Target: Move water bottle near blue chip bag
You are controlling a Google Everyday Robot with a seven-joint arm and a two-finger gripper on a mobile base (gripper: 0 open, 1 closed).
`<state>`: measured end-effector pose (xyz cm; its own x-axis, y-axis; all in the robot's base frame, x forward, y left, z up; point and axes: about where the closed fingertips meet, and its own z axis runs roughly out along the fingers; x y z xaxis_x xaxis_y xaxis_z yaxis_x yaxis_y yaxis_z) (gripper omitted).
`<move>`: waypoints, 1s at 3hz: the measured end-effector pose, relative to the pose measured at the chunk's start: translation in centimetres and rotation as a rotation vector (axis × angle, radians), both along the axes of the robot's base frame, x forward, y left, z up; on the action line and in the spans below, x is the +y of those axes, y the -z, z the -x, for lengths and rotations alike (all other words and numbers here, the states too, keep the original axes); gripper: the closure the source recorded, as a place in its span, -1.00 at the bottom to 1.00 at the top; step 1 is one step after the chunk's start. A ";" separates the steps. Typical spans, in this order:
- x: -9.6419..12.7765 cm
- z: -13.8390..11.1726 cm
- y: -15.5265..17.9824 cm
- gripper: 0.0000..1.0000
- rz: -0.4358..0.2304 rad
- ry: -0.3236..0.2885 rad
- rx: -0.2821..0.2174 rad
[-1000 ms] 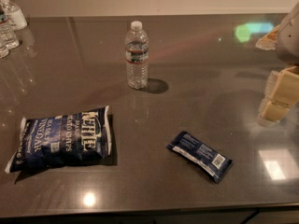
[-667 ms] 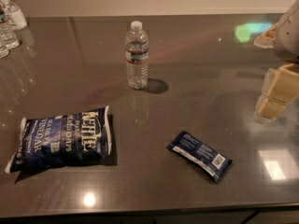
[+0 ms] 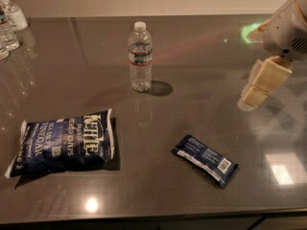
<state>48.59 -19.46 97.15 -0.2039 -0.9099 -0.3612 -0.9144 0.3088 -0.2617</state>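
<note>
Table (image 3: 201, 51): one, dark, glossy.
Blue chip bag (image 3: 64, 143): one, lying front-left.
Gripper (image 3: 261, 85): right edge, above the table; open.
Flat blue packet (image 3: 205, 160): one, front-right.
Water bottle (image 3: 140, 56): one, upright, far centre, well apart from the bag.
Corner bottles (image 3: 9, 23): far left, cropped.

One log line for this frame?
gripper: right edge, over table | clear plastic water bottle: upright, far centre | dark-blue Kettle chip bag: front-left, apart from bottle

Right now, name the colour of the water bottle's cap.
White, on the water bottle; camera view. The gripper hangs at the picture's right edge.
</note>
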 end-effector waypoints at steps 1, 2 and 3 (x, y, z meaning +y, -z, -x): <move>1.1 -2.5 0.7 -1.00 -0.086 0.010 -0.022; 3.2 -5.6 1.2 -1.00 -0.178 0.014 -0.049; 5.7 -8.5 1.7 -1.00 -0.257 0.016 -0.057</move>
